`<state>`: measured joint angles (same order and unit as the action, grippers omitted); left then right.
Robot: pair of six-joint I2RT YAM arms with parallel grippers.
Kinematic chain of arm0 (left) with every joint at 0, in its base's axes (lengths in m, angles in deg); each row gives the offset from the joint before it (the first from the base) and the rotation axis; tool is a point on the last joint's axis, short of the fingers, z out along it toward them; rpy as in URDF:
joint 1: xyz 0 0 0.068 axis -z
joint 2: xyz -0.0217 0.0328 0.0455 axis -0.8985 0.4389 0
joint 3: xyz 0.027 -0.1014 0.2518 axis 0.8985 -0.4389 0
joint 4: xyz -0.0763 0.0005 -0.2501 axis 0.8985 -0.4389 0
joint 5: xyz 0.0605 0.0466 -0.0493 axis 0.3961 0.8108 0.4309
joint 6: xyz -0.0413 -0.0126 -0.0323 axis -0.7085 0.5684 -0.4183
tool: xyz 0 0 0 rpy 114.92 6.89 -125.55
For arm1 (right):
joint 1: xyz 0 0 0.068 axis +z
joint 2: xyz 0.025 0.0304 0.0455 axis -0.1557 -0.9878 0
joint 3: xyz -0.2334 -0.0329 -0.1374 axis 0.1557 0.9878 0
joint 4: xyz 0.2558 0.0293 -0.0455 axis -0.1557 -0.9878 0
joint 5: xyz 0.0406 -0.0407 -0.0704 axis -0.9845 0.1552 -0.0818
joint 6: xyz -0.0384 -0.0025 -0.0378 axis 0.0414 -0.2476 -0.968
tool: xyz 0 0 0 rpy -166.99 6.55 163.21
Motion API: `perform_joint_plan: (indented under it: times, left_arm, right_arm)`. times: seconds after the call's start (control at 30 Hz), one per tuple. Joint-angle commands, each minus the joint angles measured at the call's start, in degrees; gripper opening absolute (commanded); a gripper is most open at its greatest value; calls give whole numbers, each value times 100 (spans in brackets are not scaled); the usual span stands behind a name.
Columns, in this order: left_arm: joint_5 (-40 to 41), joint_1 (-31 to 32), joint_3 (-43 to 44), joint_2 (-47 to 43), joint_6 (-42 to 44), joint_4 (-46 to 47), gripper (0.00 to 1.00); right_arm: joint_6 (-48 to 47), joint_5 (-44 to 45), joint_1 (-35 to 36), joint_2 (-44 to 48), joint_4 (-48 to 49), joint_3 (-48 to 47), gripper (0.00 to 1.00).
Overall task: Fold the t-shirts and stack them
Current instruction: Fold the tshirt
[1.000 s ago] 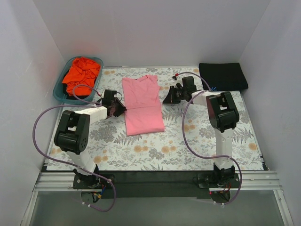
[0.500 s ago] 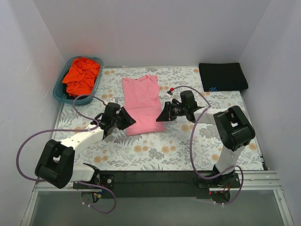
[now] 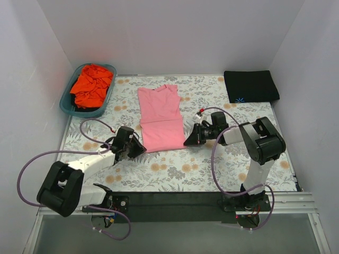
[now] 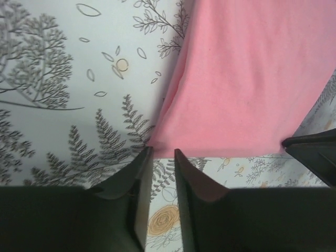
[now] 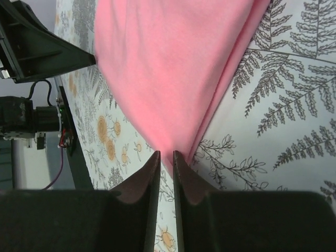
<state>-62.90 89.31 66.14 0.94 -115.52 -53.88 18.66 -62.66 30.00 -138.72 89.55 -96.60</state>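
Orange-red tee [image 3: 92,84] in teal basket [image 3: 68,103]

Arms: your left arm [image 3: 79,164] and right arm [image 3: 254,143] have white links and black joint housings.
Cables: purple loops.
Jaws: dark, tapered.

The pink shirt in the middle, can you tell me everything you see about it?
The light pink cotton t-shirt lies flat on the leafy flower-print tablecloth, sides folded in to a long narrow shape, neckline at the far end. It looks soft, smooth and plain. The left gripper and right gripper sit at its two near corners, fingers nearly closed; neither clearly pinches the cloth.
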Motion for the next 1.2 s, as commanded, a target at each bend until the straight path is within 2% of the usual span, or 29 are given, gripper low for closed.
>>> perform_joint_plan:
  times: [0.0, 0.13, 0.23, 0.43, 0.57, 0.77, 0.93, 1.0, 1.13, 1.17]
  left_arm:
    - [455, 6, 28, -648, -5, -864, 26]
    - [850, -3, 301, -1220, 170, -1340, 54]
    - [1184, -12, 529, -1414, 258, -1709, 60]
    - [1396, -21, 600, -1740, 276, -2035, 63]
    - [1519, -21, 626, -1889, 320, -2307, 67]
    - [1431, -21, 565, -1995, 329, -2369, 70]
    - [1194, -12, 556, -1811, 329, -2308, 72]
    - [1063, -12, 582, -1661, 346, -2255, 72]
    - [896, 6, 653, -1380, 364, -2193, 73]
    - [878, 41, 662, -1327, 355, -2159, 73]
  right_arm:
    - [64, 125, 66, 574, -45, 22, 22]
    - [407, 239, 583, 909, -19, -294, 24]
    - [601, 493, 1189, 883, 68, -716, 28]
    - [1005, 661, 1886, -109, 639, -1437, 29]
    - [1366, 547, 1974, -1101, 1123, -1622, 29]
    - [1428, 626, 2001, -1666, 1255, -1491, 29]
    - [1279, 783, 1983, -1114, 1159, -1350, 29]
    - [1183, 854, 1957, -613, 1010, -1333, 32]
    - [463, 1327, 1904, 283, -104, -1429, 40]
    - [52, 1651, 1895, 589, -690, -1446, 42]
